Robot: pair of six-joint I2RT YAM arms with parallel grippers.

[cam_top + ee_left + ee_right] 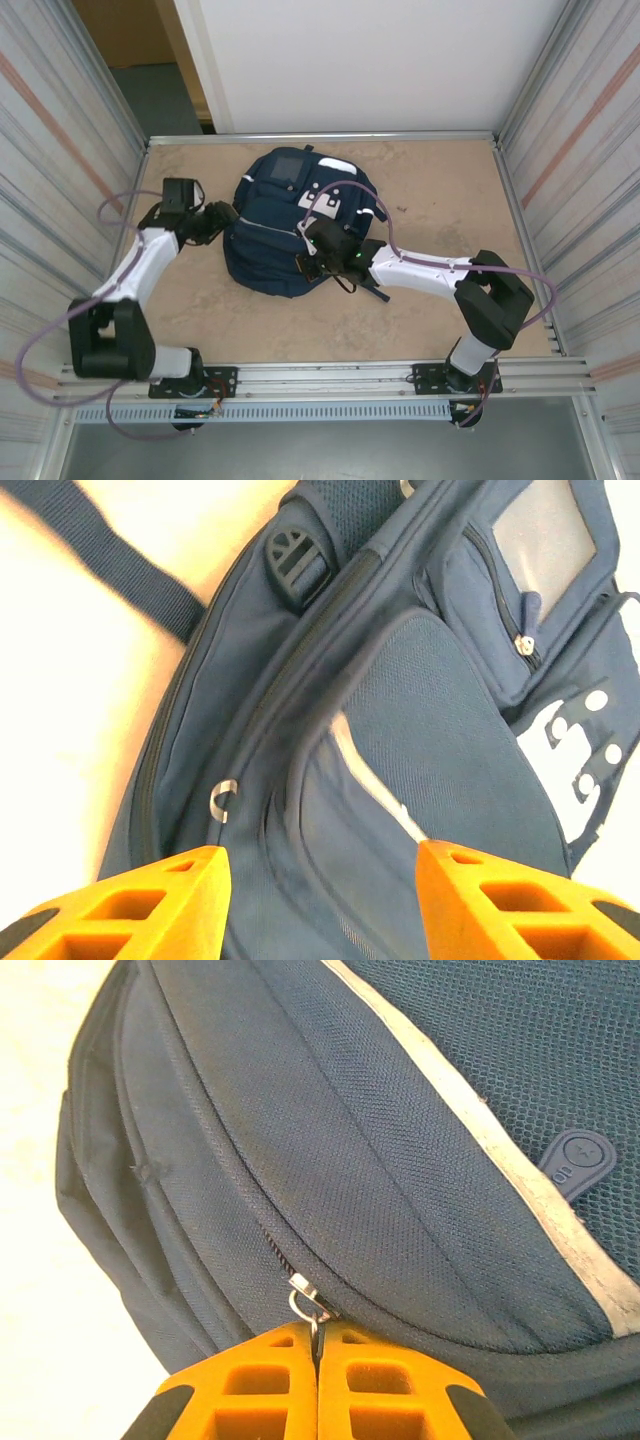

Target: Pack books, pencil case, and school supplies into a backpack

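Note:
The navy backpack (285, 215) lies flat on the tan table (440, 190). My right gripper (310, 262) rests on its near edge, shut on a small metal zipper pull (308, 1300) of a curved zip line; the orange fingertips (318, 1328) meet with the ring pinched between them against the fabric (400, 1160). At the bag's left side my left gripper (225, 215) stands open, its orange jaws (320, 855) apart just over the fabric (430, 730) and gripping nothing. A metal ring (224, 800) sits near the left finger. The books, pencil case and school supplies are out of view.
Corrugated metal walls (60, 150) close in the table at left and right, and a white panel (360, 60) stands at the back. A dark strap (110, 560) and a buckle (297, 555) lie by the bag. A metal rail (320, 380) runs along the near edge.

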